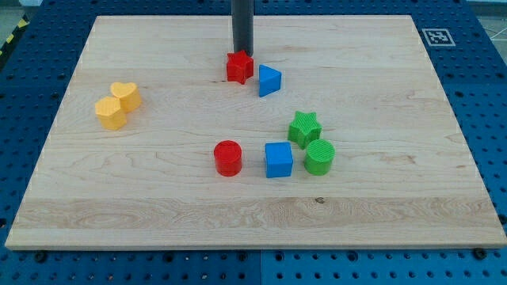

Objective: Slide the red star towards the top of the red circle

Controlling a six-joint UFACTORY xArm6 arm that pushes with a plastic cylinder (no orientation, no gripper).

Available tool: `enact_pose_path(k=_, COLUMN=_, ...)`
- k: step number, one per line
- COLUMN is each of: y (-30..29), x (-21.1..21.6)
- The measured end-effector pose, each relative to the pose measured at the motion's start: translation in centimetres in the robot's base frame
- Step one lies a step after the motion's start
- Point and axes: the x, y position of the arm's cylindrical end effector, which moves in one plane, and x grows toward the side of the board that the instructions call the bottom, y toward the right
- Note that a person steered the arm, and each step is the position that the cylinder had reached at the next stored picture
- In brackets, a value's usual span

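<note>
The red star (239, 67) lies near the top middle of the wooden board (158, 198). The red circle (227, 157) stands well below it, toward the view's bottom, slightly to the left. My tip (242, 53) is at the star's upper edge, touching or nearly touching it from the view's top. The rod rises straight out of the view's top.
A blue triangle (269, 81) sits just right of the red star. A blue cube (278, 159) is right of the red circle, with a green star (304, 127) and a green circle (320, 157) further right. A yellow heart (125, 95) and a yellow hexagon (111, 113) sit at the left.
</note>
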Motion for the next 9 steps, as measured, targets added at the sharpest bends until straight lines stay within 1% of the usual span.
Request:
enact_pose_path(k=1, y=-1.0, x=1.9)
enact_pose_path(k=2, y=-4.7, x=4.2)
enact_pose_path(k=3, y=-8.9, x=4.2)
enact_pose_path(k=4, y=-10.5, x=1.6)
enact_pose_path(k=5, y=-8.8, x=-2.7)
enact_pose_path(k=6, y=-5.6, x=-4.0)
enact_pose_path(k=8, y=-1.5, x=-3.4)
enact_pose_path(k=9, y=-1.4, x=-2.0)
